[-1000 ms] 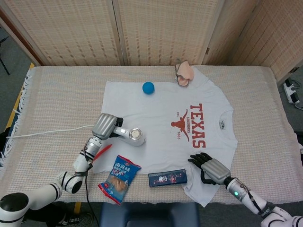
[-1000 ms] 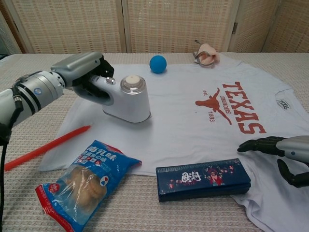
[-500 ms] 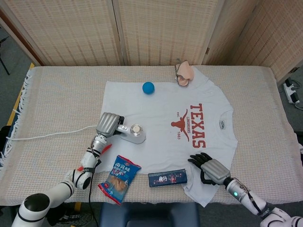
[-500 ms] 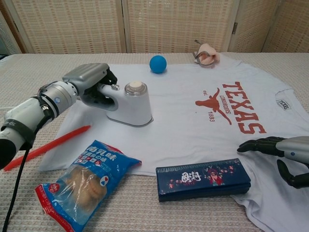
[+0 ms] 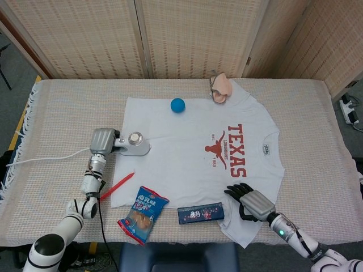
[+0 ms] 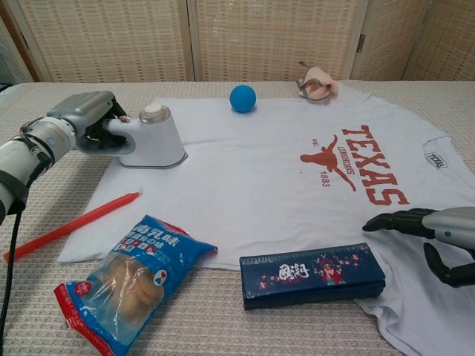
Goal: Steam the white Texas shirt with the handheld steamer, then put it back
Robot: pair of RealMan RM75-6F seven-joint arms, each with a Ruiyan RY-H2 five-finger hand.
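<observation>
The white Texas shirt [image 5: 181, 136] [image 6: 260, 170] lies flat on the table, its red print toward the right. The white handheld steamer [image 5: 135, 145] [image 6: 154, 139] stands at the shirt's left edge, sole down, partly over the hem. My left hand [image 5: 102, 141] [image 6: 84, 119] grips its handle from the left. My right hand [image 5: 250, 201] [image 6: 424, 227] rests on the shirt's lower right corner with its dark fingers spread and nothing in them.
A blue ball [image 5: 177, 105] [image 6: 243, 98] sits on the shirt's upper part. A red pen [image 5: 118, 186] [image 6: 74, 222], a snack bag [image 5: 143, 214] [image 6: 130, 282] and a dark blue box [image 5: 200, 213] [image 6: 312, 273] lie along the front. A pink object [image 5: 220, 88] is at the back. The steamer's white cord [image 5: 45, 158] trails left.
My left hand has slid the steamer leftward and a little back across the shirt, from its lower middle to its left edge. The right hand has stayed put.
</observation>
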